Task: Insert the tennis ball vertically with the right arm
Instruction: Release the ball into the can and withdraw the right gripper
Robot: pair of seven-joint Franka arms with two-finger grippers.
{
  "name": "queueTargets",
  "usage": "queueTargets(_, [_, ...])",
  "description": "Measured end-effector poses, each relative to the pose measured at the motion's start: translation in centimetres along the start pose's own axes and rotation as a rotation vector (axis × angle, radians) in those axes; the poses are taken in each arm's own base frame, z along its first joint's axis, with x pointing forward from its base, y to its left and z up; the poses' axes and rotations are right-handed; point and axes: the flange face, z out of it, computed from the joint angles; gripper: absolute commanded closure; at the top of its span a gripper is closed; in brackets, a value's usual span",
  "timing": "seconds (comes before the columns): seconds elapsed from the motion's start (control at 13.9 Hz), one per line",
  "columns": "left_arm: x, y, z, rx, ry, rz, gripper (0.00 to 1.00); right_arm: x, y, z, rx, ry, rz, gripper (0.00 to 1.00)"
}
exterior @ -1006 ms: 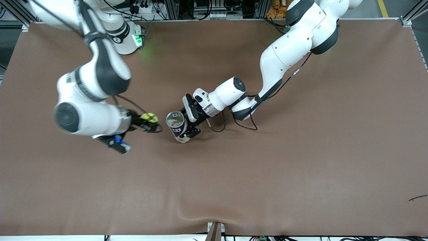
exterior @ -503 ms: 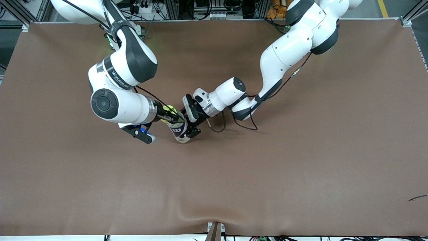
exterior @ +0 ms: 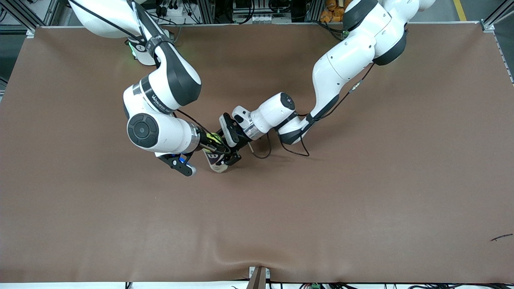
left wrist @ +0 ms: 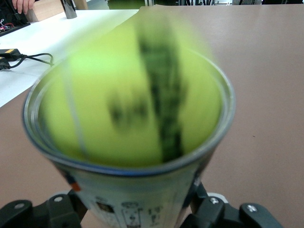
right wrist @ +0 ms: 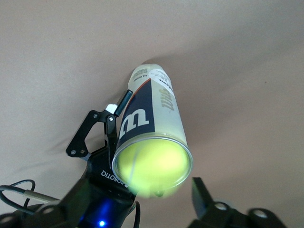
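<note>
Just left of frame centre, the left gripper point(exterior: 228, 159) is clamping the upright can point(exterior: 216, 159); the right gripper point(exterior: 219, 145), spread, is hovering directly above, ball point(right wrist: 152, 166) dropping into its mouth.

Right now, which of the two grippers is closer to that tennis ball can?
Left. The left gripper is clamped on the can, holding it upright on the table; the right gripper is just above the can's mouth, over the tennis ball.

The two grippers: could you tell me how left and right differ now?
The left gripper is shut on the can; the right gripper is open, holding nothing. The left gripper meets the can from the side; the right gripper hangs over its mouth, where the tennis ball sits. Both are black, two-fingered.
</note>
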Motion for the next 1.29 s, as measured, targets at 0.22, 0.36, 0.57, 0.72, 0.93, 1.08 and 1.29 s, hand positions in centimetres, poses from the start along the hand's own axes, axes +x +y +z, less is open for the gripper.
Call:
queueTargets(0.22, [0.0, -0.1, 0.0, 0.002, 0.001, -0.001, 0.00, 0.1, 0.1, -0.7, 0.009, 0.007, 0.002, 0.00])
queueTargets(0.36, [0.0, -0.3, -0.1, 0.004, 0.003, -0.003, 0.00, 1.3, 0.6, -3.1, 0.047, 0.032, 0.017, 0.00])
queueTargets(0.57, [-0.1, -0.7, -0.2, 0.011, 0.003, -0.032, 0.00, 4.7, 2.8, -9.0, 0.136, 0.091, 0.039, 0.00])
queueTargets(0.72, [-0.5, -1.5, -0.4, 0.019, 0.000, -0.063, 0.00, 7.7, 5.4, -12.1, 0.177, 0.127, 0.013, 0.00])
queueTargets(0.93, [-1.9, -1.9, -0.6, 0.018, -0.022, -0.096, 0.00, 12.1, 9.7, -14.5, 0.197, 0.166, 0.017, 0.00])
queueTargets(1.08, [-3.4, -2.2, -0.7, 0.016, -0.045, -0.110, 0.00, 14.1, 12.7, -16.3, 0.165, 0.217, -0.004, 0.00])
queueTargets(1.29, [-6.1, -2.8, -1.0, 0.011, -0.087, -0.134, 0.00, 13.4, 16.5, -20.1, 0.005, 0.303, -0.194, 0.00])
